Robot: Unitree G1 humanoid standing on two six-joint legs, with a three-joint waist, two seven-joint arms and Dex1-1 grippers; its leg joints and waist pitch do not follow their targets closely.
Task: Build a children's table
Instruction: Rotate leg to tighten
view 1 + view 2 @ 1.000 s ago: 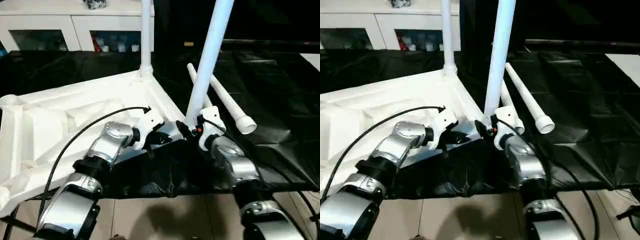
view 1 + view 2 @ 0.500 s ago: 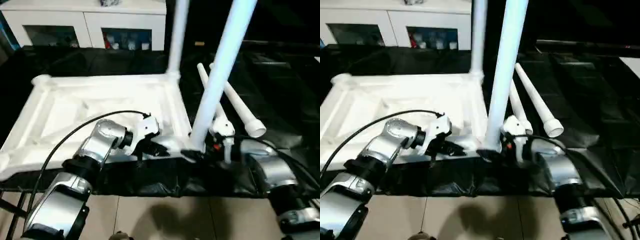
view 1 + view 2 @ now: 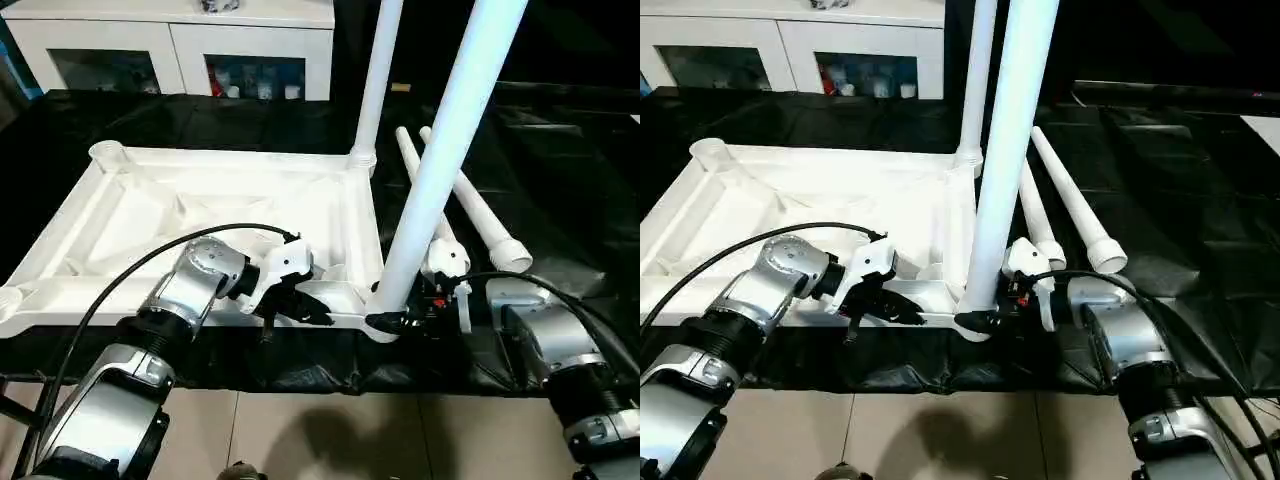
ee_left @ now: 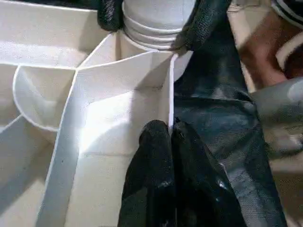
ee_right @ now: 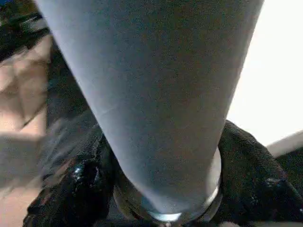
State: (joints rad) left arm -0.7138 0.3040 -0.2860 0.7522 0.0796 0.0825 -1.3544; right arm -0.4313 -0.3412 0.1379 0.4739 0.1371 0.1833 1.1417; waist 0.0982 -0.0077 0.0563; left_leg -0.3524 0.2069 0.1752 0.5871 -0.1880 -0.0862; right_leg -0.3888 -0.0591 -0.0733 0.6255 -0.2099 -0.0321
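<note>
The children's table lies upside down: its white ribbed tabletop (image 3: 200, 200) rests on a black-covered surface. One white leg (image 3: 372, 90) stands in the far right corner socket. A second leg (image 3: 440, 170) stands upright at the near right corner. My right gripper (image 3: 390, 320) is shut on this leg's base, with a black finger (image 4: 110, 13) on each side of the collar. My left gripper (image 3: 305, 306) is shut on the tabletop's thin near rim (image 4: 169, 94), just left of that corner. Two more legs (image 3: 475, 205) lie loose on the cover to the right.
A white cabinet with glass doors (image 3: 170, 45) stands behind the work surface. The far left corner socket (image 3: 106, 153) is open. The black cover's front edge (image 3: 300, 375) drops to a beige floor (image 3: 330, 430) right below my forearms.
The tabletop has turned, so it now looks level. My right gripper's fingers have closed in around the leg's base at the near right corner. The left grip is unchanged.
</note>
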